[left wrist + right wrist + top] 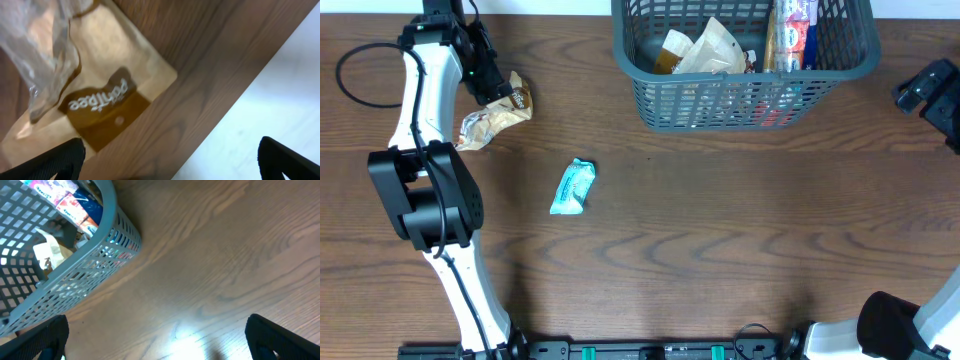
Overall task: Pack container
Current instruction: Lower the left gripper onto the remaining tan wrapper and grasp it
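- Jaws stand wide and empty: left jaws over brown packet (115,95), right jaws beside container (745,95).
- Packet lies near worktop (200,75) edge; my clumsy pinch may push it off.

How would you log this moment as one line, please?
left gripper open by brown packet | right gripper open, empty, near container | teal packet loose on table

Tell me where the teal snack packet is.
Overhead view: the teal packet lies on the table left of centre, below-right of the brown packet, apart from the container.
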### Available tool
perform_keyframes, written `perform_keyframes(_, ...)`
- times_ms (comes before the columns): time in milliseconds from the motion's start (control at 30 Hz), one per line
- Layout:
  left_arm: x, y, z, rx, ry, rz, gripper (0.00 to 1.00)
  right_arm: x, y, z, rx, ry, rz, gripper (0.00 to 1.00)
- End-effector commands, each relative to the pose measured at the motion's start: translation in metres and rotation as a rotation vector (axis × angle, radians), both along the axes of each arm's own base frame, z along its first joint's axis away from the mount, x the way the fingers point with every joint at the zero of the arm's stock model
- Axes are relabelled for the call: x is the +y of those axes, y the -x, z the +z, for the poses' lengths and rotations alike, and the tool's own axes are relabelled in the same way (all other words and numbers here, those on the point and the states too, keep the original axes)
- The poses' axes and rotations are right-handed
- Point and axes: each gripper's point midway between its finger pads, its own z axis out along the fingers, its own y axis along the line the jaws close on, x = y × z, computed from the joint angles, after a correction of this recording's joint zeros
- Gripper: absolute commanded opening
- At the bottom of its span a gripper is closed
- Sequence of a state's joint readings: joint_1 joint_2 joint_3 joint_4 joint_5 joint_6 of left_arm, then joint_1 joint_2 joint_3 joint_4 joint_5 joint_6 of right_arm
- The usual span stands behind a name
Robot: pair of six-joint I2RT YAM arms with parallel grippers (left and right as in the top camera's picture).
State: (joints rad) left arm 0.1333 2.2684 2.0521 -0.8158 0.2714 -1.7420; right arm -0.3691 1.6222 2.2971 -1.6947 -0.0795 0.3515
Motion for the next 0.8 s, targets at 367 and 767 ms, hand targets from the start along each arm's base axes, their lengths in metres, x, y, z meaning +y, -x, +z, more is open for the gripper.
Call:
perform_keyframes(367,-0.003,0.026,-0.006,0.111,0.029,-0.009,0.99,0.003,0.000,-0.001,0.002,-0.011,0.023,0.99)
perform_keyframes(767,0.026,0.051,-0.021,0.241,-0.102,0.132,0.99,0.004,-0.001,-0.001,0.001,-0.013,0.028,0.99)
